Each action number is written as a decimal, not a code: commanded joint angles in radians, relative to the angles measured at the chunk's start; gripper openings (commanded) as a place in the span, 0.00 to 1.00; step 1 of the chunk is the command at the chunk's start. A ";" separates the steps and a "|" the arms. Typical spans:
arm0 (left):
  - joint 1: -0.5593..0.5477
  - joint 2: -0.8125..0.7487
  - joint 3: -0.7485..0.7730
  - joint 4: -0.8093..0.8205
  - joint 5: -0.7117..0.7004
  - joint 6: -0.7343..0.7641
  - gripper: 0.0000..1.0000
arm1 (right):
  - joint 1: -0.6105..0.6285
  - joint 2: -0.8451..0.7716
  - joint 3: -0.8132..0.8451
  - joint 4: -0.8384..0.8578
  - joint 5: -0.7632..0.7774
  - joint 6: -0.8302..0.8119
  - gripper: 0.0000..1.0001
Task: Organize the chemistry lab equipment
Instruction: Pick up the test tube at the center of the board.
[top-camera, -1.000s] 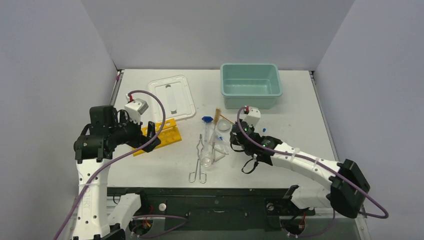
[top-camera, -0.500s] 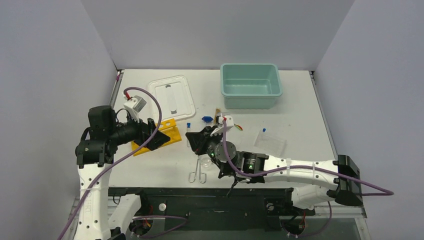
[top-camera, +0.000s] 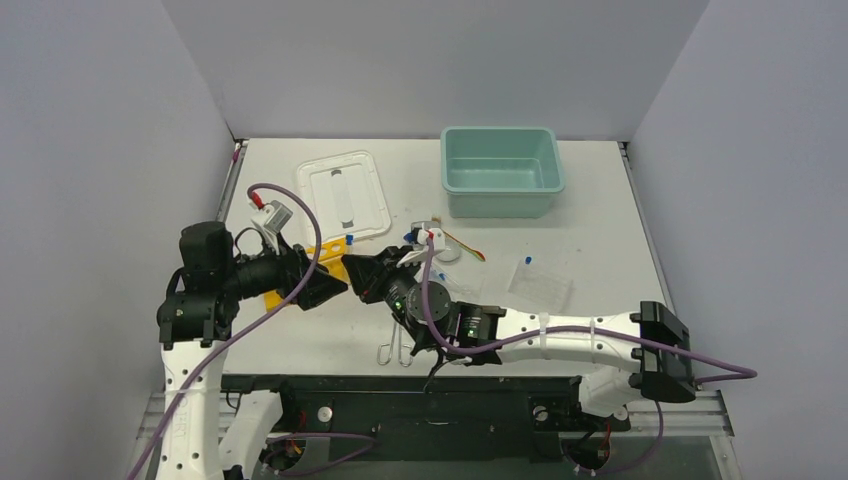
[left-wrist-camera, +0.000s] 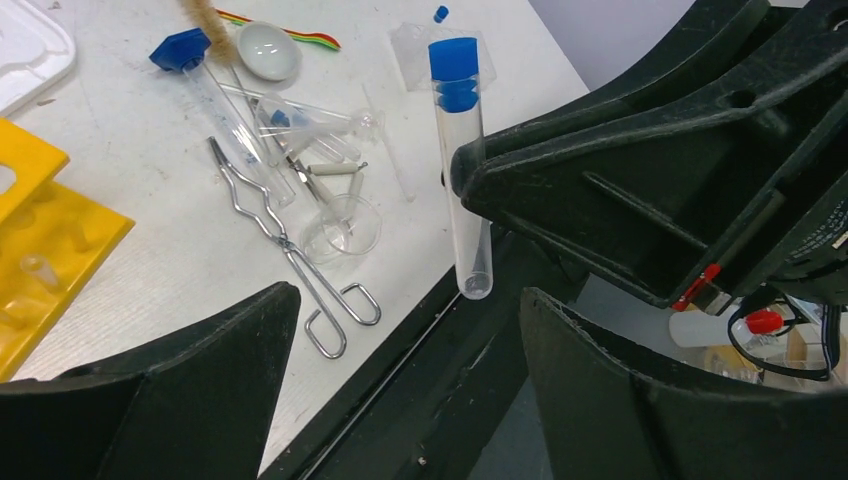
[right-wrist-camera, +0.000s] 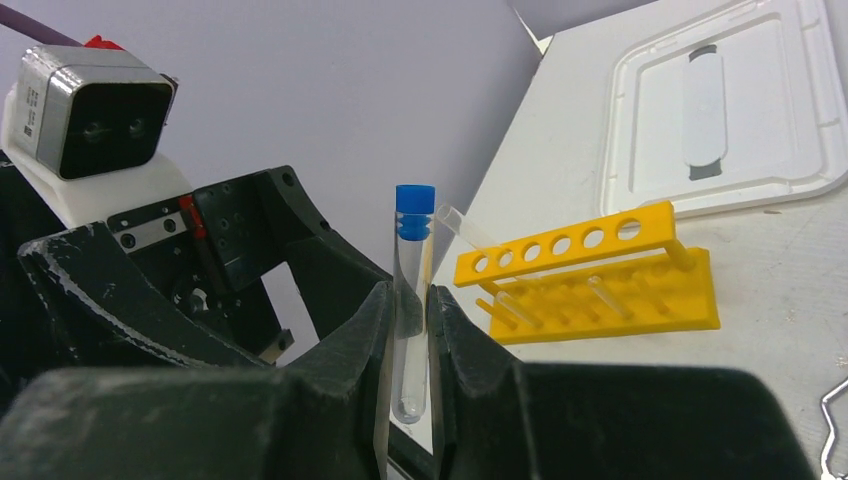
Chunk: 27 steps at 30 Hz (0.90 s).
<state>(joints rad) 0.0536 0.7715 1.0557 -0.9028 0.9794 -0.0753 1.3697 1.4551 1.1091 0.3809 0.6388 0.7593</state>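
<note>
My right gripper (right-wrist-camera: 410, 300) is shut on a clear glass tube with a blue cap (right-wrist-camera: 412, 270) and holds it upright. In the left wrist view this tube (left-wrist-camera: 462, 170) hangs between my left gripper's (left-wrist-camera: 405, 295) open fingers, nearer the right one and touching neither. From above, the two grippers (top-camera: 335, 285) (top-camera: 362, 272) meet tip to tip beside the yellow holed rack (top-camera: 335, 252). On the table lie metal tongs (left-wrist-camera: 290, 250), a small beaker (left-wrist-camera: 345, 225), other tubes (left-wrist-camera: 300, 115), a round dish (left-wrist-camera: 268, 50) and a brush (left-wrist-camera: 205, 18).
A teal tub (top-camera: 500, 185) stands at the back right, a white lid (top-camera: 343, 195) at the back left. A clear plastic bag (top-camera: 540, 282) lies to the right of the pile. The table's near edge (left-wrist-camera: 420, 310) runs just below the tube.
My right arm lifted the blue-capped tube from the pile and swung it left to my left gripper. The left gripper reached right towards it, and its jaws narrowed a little.
</note>
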 joint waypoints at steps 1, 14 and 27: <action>-0.005 0.007 -0.005 0.065 0.068 -0.021 0.76 | 0.009 0.020 0.056 0.077 0.001 0.050 0.00; -0.006 0.001 -0.003 0.089 0.010 0.004 0.48 | 0.029 0.072 0.096 0.076 -0.064 0.071 0.00; -0.006 -0.013 0.010 0.074 -0.051 0.069 0.05 | 0.029 0.091 0.121 0.021 -0.138 0.077 0.00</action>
<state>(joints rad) 0.0441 0.7650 1.0431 -0.8726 0.9848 -0.0574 1.3808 1.5421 1.1751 0.3977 0.5907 0.8204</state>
